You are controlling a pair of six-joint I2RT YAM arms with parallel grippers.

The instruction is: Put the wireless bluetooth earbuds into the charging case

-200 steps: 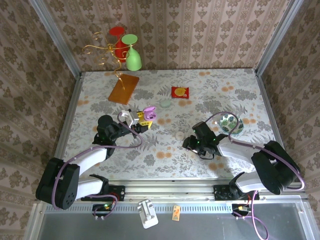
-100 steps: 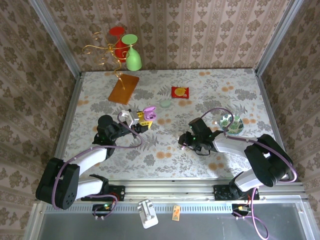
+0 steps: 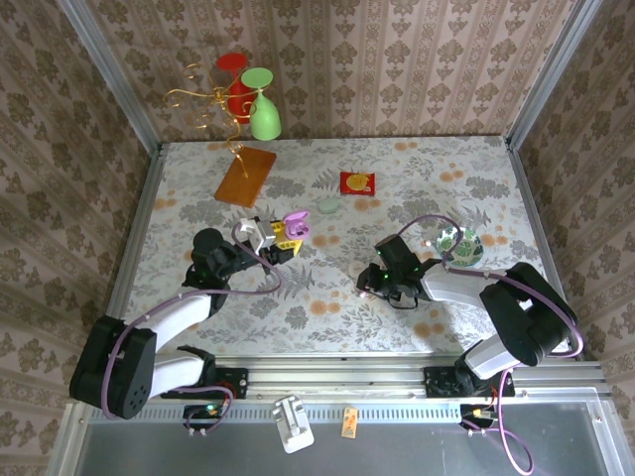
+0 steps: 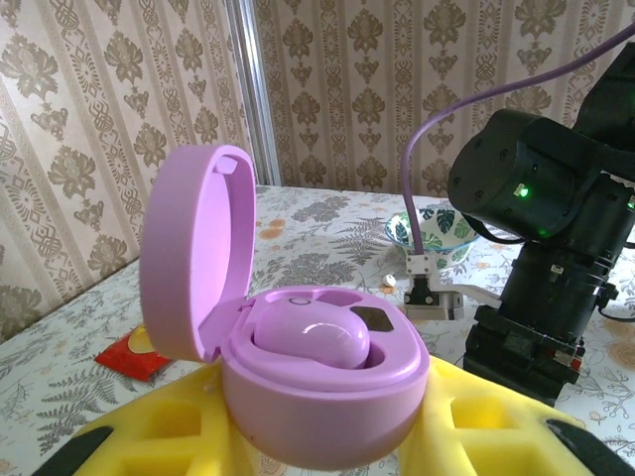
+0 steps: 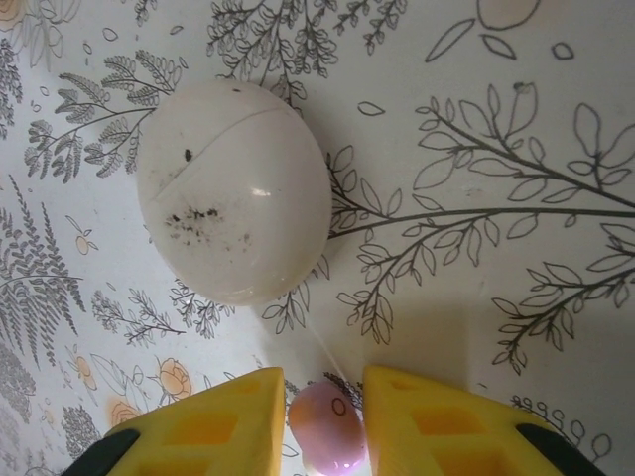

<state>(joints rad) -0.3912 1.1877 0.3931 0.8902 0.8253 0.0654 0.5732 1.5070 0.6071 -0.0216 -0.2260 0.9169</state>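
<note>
My left gripper [image 3: 284, 241] is shut on an open purple charging case [image 4: 322, 382], lid [image 4: 193, 248] tipped up. One purple earbud [image 4: 310, 337] sits in the case's well. The yellow fingers [image 4: 149, 436] clamp the case from both sides. In the right wrist view a pinkish earbud [image 5: 325, 428] sits pinched between my right gripper's [image 5: 324, 431] yellow fingers [image 5: 223, 421], just above the patterned table. A closed white oval case [image 5: 233, 188] lies on the table right ahead of it. From above, the right gripper [image 3: 365, 288] hovers beside that white case [image 3: 354, 268].
A patterned bowl [image 3: 459, 244] stands at the right behind the right arm. A pale green case [image 3: 328, 206], a red packet [image 3: 357, 182] and a brown board [image 3: 245, 176] lie further back. A gold wire stand with red and green cups [image 3: 260, 109] is at the back left.
The right gripper has shifted left, closer to the white oval case. The left arm and the purple case have stayed put.
</note>
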